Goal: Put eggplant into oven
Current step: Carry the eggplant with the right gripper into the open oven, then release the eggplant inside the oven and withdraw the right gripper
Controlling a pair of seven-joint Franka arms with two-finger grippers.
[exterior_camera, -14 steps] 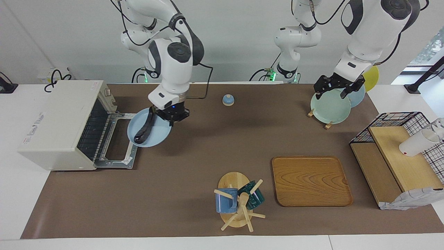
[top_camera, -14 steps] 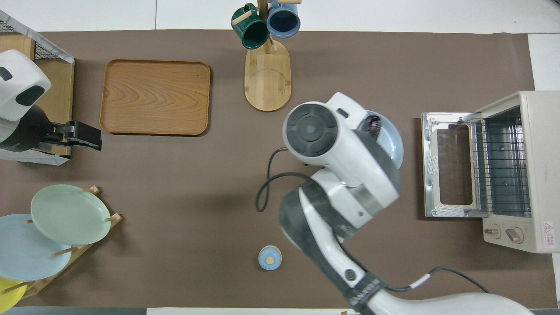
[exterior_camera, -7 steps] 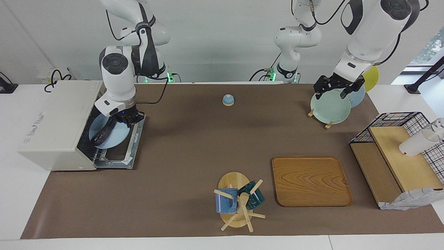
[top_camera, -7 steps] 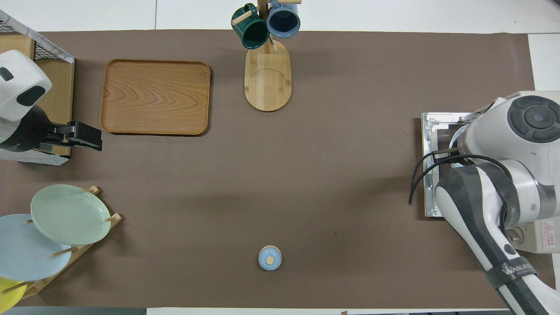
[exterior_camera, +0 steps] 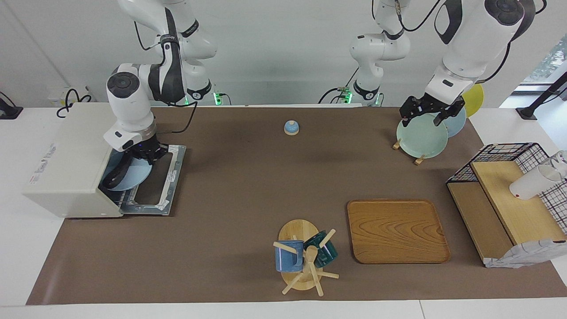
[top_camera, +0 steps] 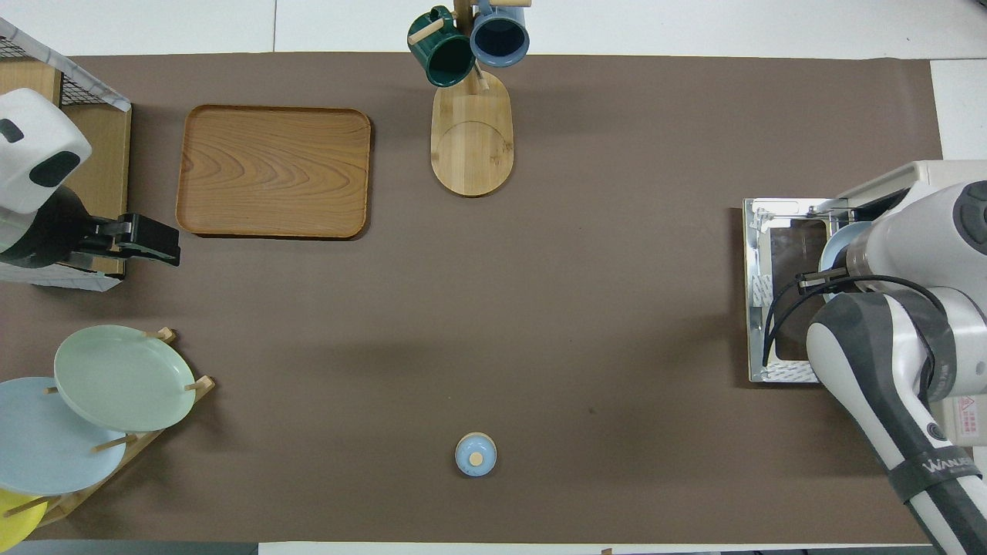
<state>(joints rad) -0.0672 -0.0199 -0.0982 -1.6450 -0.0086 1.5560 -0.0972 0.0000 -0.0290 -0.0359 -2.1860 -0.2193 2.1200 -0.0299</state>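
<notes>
The oven [exterior_camera: 66,155] stands at the right arm's end of the table, its door [exterior_camera: 170,177] folded down flat. My right gripper [exterior_camera: 148,155] is shut on the rim of a light blue plate [exterior_camera: 135,177]. The dark eggplant [exterior_camera: 114,175] lies on that plate. The plate is level and partly inside the oven's mouth, with the eggplant at the opening's edge. In the overhead view only a sliver of the plate [top_camera: 837,243] shows beside the oven [top_camera: 937,173]; the arm hides the eggplant and the gripper. My left gripper [exterior_camera: 426,116] waits open between the plate rack and the wooden tray.
A pale green plate [exterior_camera: 421,135] leans in the rack beside the left gripper. A small blue lid [exterior_camera: 291,127] sits near the robots. A mug tree [exterior_camera: 301,257] and a wooden tray [exterior_camera: 396,230] are farther out. A wire basket with shelves [exterior_camera: 509,195] is at the left arm's end.
My right arm has carried the plate with the eggplant from beside the open door across it and into the oven's mouth. The left arm has stayed still.
</notes>
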